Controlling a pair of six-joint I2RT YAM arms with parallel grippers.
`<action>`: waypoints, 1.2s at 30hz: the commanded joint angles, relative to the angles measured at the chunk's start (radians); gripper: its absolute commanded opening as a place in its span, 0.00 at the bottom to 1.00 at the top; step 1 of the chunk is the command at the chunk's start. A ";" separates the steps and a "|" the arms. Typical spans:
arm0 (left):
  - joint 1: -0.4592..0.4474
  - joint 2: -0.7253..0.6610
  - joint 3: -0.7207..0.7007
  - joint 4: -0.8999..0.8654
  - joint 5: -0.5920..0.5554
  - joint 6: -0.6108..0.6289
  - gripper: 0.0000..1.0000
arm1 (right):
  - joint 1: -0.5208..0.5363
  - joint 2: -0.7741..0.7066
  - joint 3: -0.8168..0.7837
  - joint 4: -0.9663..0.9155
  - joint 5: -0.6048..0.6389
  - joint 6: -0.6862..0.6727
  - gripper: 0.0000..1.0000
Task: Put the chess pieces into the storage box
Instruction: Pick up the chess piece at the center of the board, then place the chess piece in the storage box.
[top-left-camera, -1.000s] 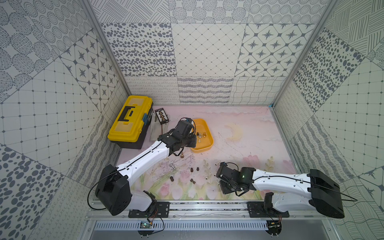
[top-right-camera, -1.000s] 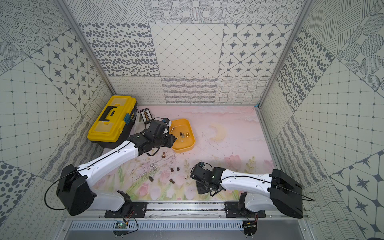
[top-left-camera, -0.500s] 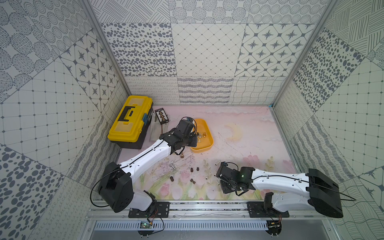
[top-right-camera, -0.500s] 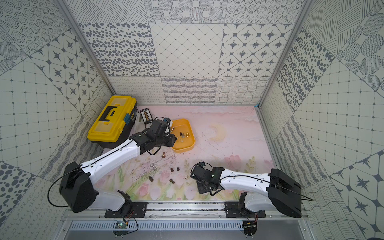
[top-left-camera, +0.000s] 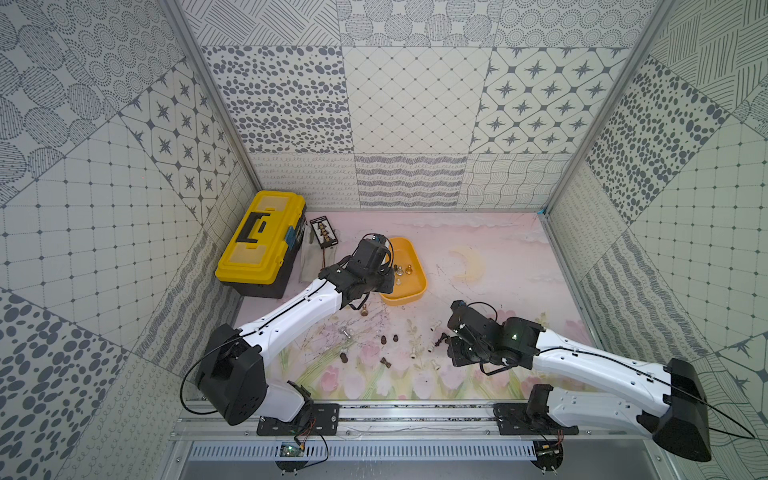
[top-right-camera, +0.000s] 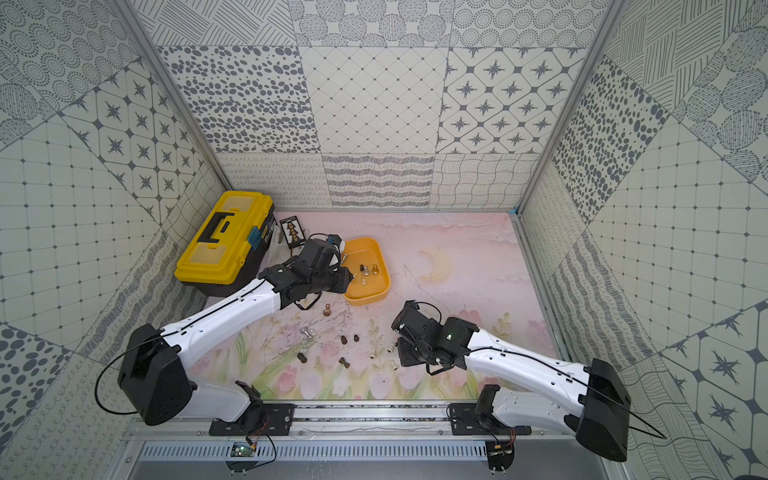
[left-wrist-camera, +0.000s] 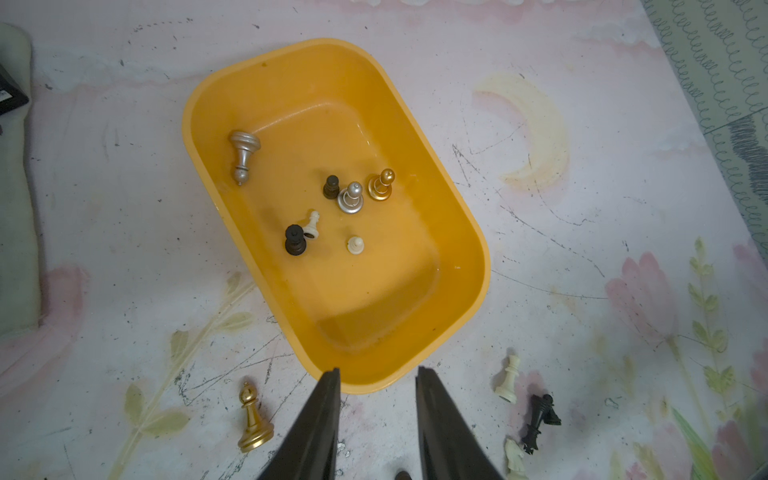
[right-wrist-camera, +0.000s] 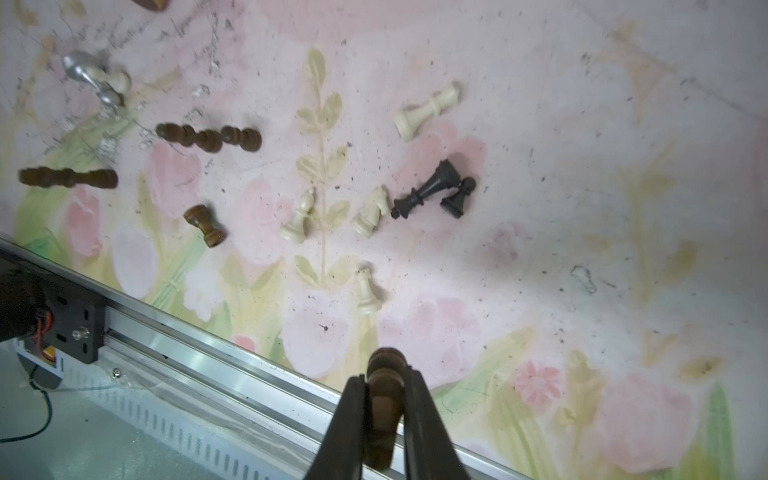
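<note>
Sitting well to the left of the storage box (top-left-camera: 403, 300), a yellow toolbox (top-left-camera: 259, 241) marks the edge of the scene. Next comes the left arm (top-left-camera: 307, 307), whose wrist covers the box's left rim in both top views. From its wrist camera we see the left gripper (left-wrist-camera: 376, 374) over the box's near end, jaws spread with nothing between them, their bases cut off by the frame. Seven chess pieces (left-wrist-camera: 350, 197) rest inside the box: two silver, one gold, two dark, two cream, some lying down. A gold piece (top-left-camera: 365, 309) lies just outside the box's front left corner. In front of the box, loose pieces (right-wrist-camera: 299, 220) lie scattered on the floral mat (top-left-camera: 498, 266), a tall black piece (right-wrist-camera: 428, 189) touching a smaller black one (right-wrist-camera: 459, 199). Rightmost, well apart from the box, the right gripper (right-wrist-camera: 384, 378) pinches a brown piece (right-wrist-camera: 384, 390). We cannot tell which figure it is, as its lower part is blurred between the fingers. In the top views we cannot make out those jaws.
</note>
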 joint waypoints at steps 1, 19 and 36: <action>-0.006 -0.045 -0.009 0.014 -0.017 0.030 0.36 | -0.102 0.011 0.074 -0.035 -0.056 -0.116 0.00; 0.023 -0.161 -0.143 0.081 -0.120 0.059 0.36 | -0.296 0.765 0.848 0.197 -0.193 -0.405 0.00; 0.068 -0.174 -0.180 0.146 -0.059 0.030 0.36 | -0.344 1.392 1.625 -0.083 -0.159 -0.558 0.00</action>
